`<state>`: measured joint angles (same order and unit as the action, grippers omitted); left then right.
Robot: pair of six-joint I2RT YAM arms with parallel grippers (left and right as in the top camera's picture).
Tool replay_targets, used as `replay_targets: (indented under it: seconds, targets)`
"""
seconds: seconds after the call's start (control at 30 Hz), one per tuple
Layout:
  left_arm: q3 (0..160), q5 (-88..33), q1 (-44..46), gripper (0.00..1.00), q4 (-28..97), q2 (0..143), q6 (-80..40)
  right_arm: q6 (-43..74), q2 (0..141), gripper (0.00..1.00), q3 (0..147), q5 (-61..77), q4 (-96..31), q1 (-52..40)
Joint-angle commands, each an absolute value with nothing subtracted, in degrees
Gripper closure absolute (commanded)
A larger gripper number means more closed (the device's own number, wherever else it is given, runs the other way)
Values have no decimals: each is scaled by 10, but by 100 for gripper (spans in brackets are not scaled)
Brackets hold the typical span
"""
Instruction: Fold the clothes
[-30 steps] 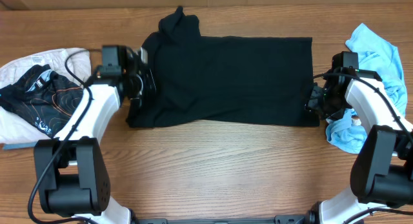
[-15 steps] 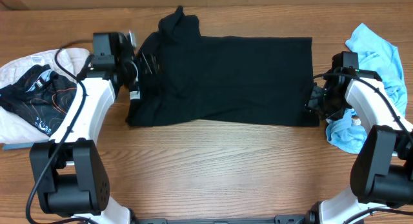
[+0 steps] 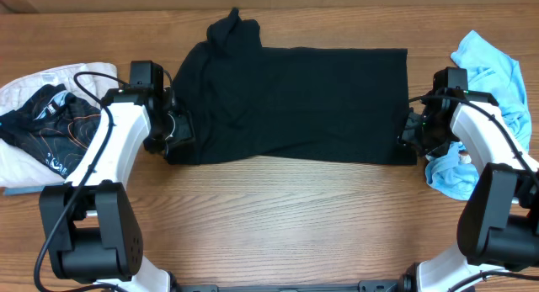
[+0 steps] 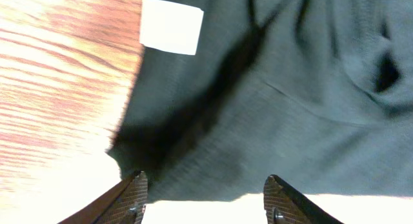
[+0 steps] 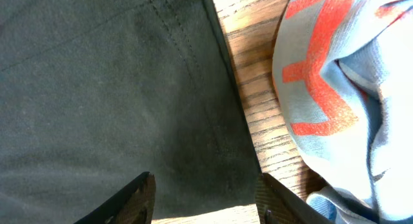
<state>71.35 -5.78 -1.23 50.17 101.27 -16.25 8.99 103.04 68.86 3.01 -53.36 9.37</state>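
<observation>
The black garment lies flat across the table. The left gripper and right gripper each hang over 1 of its near corners, jaws apart and empty, probably placed so both corners can be pinched together for the fold.

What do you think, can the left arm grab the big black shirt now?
Probably yes. The left pincer is open and sits right at the black shirt's left edge, with nothing lying in between.
</observation>
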Motion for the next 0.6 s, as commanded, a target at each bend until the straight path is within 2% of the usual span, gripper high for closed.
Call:
replay_targets:
  seconds: [0.0, 0.17, 0.23, 0.27, 0.33, 0.37, 0.4, 0.43, 0.57]
  targets:
    - [676, -10, -15, 41, 474, 1011, -148, 90, 1030, 47, 687, 34, -532, 95]
    - [630, -56, -15, 39, 426, 1011, -128, 90, 1030, 46, 687, 34, -532, 95]
    - [625, -72, -15, 42, 418, 1012, -109, 90, 1030, 46, 687, 34, -531, 95]
    - [624, -72, -15, 47, 417, 1011, -104, 90, 1030, 46, 687, 34, -531, 95]
    - [624, -62, -15, 65, 417, 1011, -102, 90, 1030, 46, 687, 34, -531, 95]
    - [624, -54, -15, 76, 416, 1011, -102, 90, 1030, 46, 687, 34, -531, 95]
    - [624, -37, -15, 93, 415, 1011, -103, 90, 1030, 47, 687, 34, -531, 95]
    - [624, -26, -16, 96, 414, 1011, -103, 90, 1030, 46, 687, 34, -531, 95]
    - [625, 64, -16, 96, 415, 1011, -117, 90, 1030, 49, 687, 34, -530, 95]
